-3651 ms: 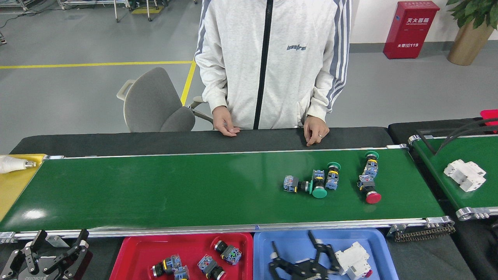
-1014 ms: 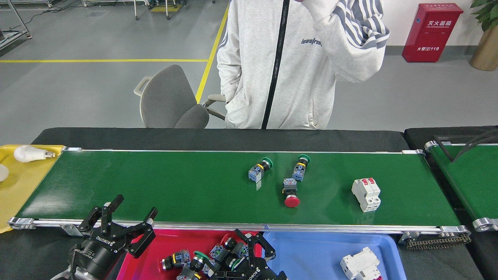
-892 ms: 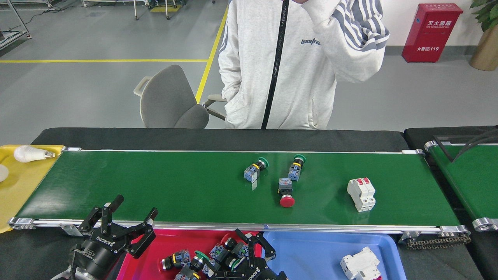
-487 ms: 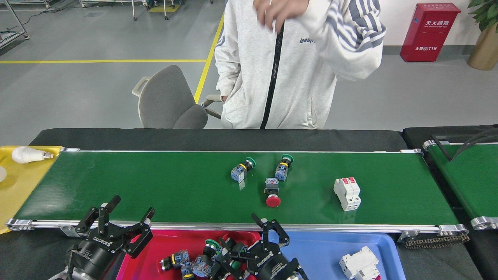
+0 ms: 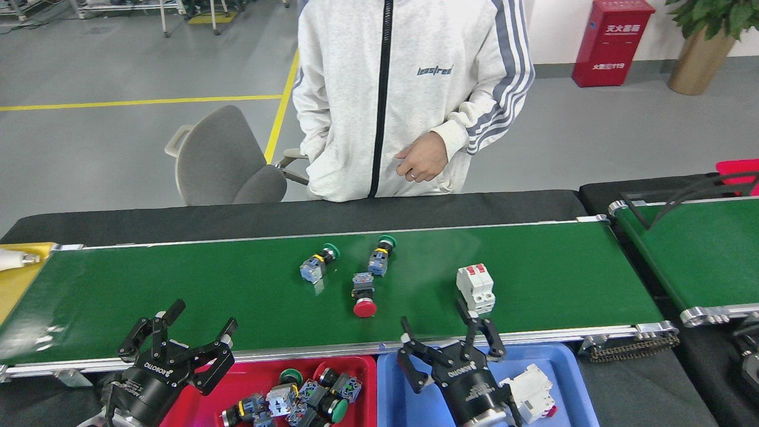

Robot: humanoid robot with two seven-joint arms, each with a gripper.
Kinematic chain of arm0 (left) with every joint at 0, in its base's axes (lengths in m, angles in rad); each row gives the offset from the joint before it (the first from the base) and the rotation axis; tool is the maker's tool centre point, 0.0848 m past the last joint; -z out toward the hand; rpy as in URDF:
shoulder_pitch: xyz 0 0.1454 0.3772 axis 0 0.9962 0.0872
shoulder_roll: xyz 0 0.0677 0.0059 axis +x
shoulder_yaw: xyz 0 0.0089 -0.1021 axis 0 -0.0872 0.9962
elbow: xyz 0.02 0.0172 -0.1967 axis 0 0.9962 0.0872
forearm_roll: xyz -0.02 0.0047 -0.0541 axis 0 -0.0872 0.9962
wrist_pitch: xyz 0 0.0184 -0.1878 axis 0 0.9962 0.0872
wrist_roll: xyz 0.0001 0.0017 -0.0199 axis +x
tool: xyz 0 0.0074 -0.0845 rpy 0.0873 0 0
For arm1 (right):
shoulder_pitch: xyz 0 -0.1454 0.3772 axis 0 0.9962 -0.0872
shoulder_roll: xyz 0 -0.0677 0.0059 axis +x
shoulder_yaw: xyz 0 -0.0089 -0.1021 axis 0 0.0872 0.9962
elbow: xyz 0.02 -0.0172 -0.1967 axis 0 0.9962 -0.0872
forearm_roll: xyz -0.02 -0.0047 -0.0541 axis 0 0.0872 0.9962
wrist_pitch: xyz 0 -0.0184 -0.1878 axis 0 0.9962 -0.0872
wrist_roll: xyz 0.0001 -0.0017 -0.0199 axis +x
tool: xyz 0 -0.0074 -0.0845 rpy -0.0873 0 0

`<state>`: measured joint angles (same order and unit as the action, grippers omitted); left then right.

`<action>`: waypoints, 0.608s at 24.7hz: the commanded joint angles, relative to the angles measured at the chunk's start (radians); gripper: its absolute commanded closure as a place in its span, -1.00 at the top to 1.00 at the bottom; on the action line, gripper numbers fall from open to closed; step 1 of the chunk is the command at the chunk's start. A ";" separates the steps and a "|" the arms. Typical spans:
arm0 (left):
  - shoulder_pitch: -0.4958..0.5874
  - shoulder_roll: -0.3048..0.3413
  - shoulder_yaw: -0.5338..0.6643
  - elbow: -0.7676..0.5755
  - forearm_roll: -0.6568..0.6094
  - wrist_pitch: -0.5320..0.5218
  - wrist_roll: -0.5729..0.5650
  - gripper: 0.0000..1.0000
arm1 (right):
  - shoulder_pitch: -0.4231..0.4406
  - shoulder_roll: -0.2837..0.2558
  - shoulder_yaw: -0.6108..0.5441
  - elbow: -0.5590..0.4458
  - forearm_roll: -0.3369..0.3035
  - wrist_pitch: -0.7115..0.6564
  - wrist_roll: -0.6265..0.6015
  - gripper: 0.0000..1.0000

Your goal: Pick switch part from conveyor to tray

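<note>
Head view puts my left claw (image 5: 177, 335) spread and empty over the red tray (image 5: 195, 403), while my right claw (image 5: 452, 333) is spread at the conveyor (image 5: 178, 290) edge above the blue tray (image 5: 569, 385). Beyond it on the belt lie a red switch part (image 5: 363, 295), two green switch parts (image 5: 317, 264) and a white breaker (image 5: 475, 289), with a person (image 5: 403, 95) standing behind the worktop (image 5: 178, 214).
</note>
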<state>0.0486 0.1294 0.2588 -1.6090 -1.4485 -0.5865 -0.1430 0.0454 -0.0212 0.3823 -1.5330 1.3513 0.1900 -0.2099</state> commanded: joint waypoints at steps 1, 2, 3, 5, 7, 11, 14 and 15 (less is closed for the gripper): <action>-0.012 0.033 0.000 0.017 -0.001 0.002 -0.013 1.00 | 0.022 -0.017 -0.030 -0.013 -0.001 0.003 -0.023 1.00; -0.024 0.053 -0.003 0.041 -0.003 0.002 -0.016 1.00 | 0.025 -0.028 -0.031 -0.006 -0.001 0.005 -0.020 1.00; -0.041 0.056 -0.009 0.066 -0.003 0.004 -0.018 1.00 | 0.016 -0.028 -0.031 0.005 -0.003 0.005 -0.017 1.00; -0.110 0.059 -0.049 0.123 -0.004 0.013 -0.018 1.00 | -0.018 -0.019 -0.026 0.031 -0.001 0.005 -0.016 1.00; -0.207 0.064 -0.084 0.225 -0.006 0.027 -0.021 1.00 | -0.070 0.007 0.004 0.056 0.005 0.002 -0.002 1.00; -0.358 0.064 -0.095 0.432 -0.066 0.083 -0.018 1.00 | -0.248 0.040 0.136 0.168 0.002 -0.003 0.148 1.00; -0.403 0.067 -0.098 0.497 -0.069 0.099 -0.016 1.00 | -0.349 0.109 0.161 0.284 -0.001 -0.006 0.199 1.00; -0.403 0.068 -0.098 0.501 -0.069 0.100 -0.016 1.00 | -0.372 0.127 0.164 0.315 -0.001 -0.006 0.204 1.00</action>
<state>-0.3360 0.1860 0.1609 -1.1076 -1.5151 -0.4990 -0.1697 -0.2980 0.0868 0.5441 -1.2336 1.3516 0.1880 -0.0311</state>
